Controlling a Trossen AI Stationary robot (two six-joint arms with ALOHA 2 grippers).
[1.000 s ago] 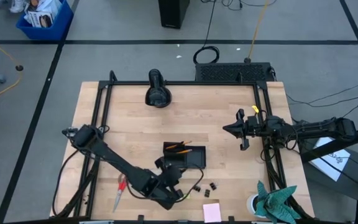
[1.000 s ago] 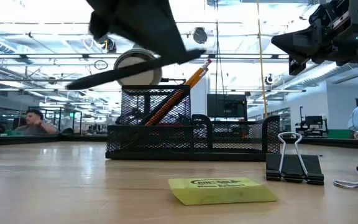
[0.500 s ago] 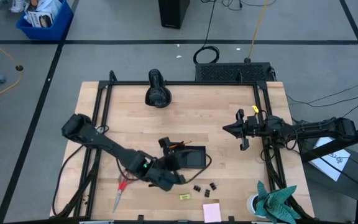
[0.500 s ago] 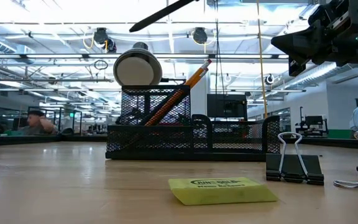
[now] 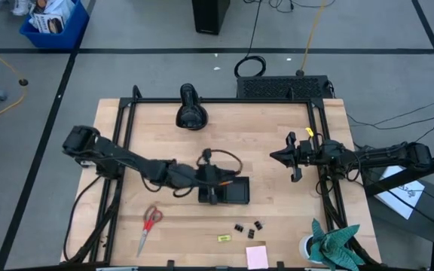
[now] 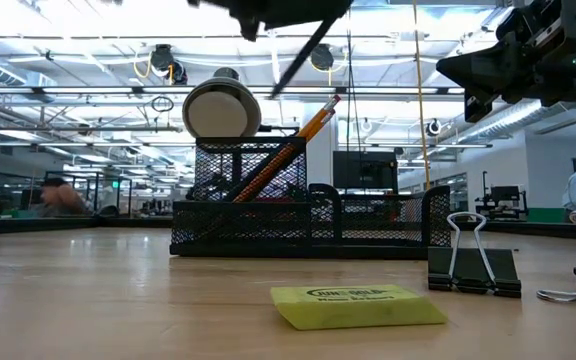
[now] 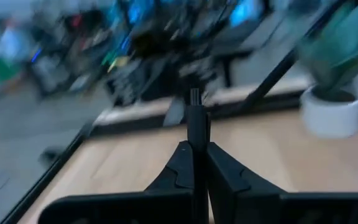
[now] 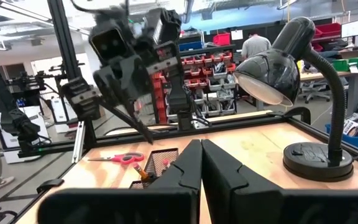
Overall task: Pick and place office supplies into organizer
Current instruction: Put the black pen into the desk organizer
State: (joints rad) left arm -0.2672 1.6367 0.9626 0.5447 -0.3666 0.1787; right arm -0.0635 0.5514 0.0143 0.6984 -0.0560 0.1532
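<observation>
The left gripper (image 5: 212,190) hangs over the near-left end of the organizer (image 5: 232,191), the low black mesh tray in the middle of the surface (image 5: 262,150). Its fingers (image 7: 180,165) are closed on a black pen (image 7: 196,127), which shows in the left wrist view standing out between them and in the low view (image 6: 303,58) slanting down above the organizer's tall cup. Two orange pencils (image 6: 286,152) already lean in that cup.

The step in hand looks to be the delivery of this pen: it is carried above the organizer but not yet inside it. The next move probably calls for bringing the pen's lower tip over the cup's mouth, tilting it nearer upright so it clears the pencils, lowering, and only then parting the fingers.

The right gripper (image 5: 292,158) waits well to the right of the organizer, fingers shut on nothing.

Much is left outside the organizer. The red-handled scissors (image 5: 148,226) lie off its front-left corner, the binder clips (image 5: 248,225) just in front of it, the small yellow piece (image 5: 223,238) a little farther forward, and the pink sticky-note pad (image 5: 257,257) beyond that at the surface's front edge.
</observation>
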